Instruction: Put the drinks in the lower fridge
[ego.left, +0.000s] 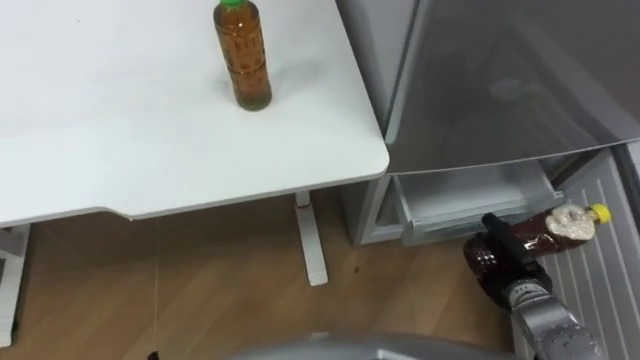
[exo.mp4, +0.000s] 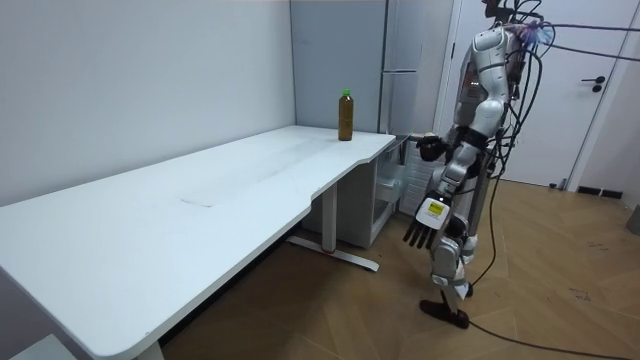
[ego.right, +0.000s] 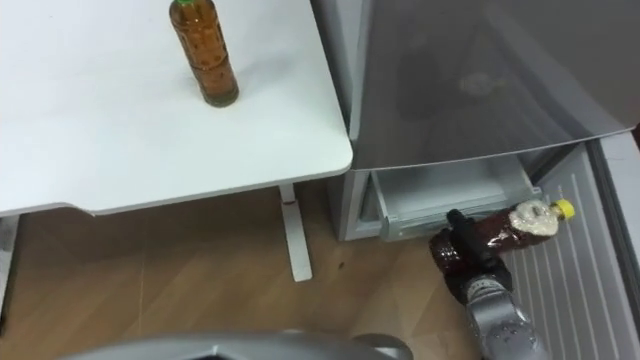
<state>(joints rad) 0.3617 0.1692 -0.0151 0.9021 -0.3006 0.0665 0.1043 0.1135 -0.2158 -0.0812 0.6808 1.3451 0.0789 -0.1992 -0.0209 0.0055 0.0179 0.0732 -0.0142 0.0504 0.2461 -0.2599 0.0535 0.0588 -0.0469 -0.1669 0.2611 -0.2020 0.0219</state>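
Observation:
A tea bottle with a green cap (ego.left: 242, 55) stands upright near the right edge of the white table (ego.left: 100, 140). My right hand (ego.left: 512, 262) is shut on a second brown bottle with a yellow cap (ego.left: 545, 230), held on its side with the cap pointing right. It hovers low, just in front of the open lower fridge compartment (ego.left: 470, 195), whose pale drawer shows. In the room view I stand facing the fridge beside the table's end, and my left hand (exo.mp4: 420, 232) hangs at my side with straight fingers.
The grey upper fridge door (ego.left: 520, 70) is closed above the compartment. The lower door (ego.left: 600, 280) stands swung open to my right, its ribbed white inside facing me. A white table leg (ego.left: 310, 240) stands on the wooden floor left of the fridge.

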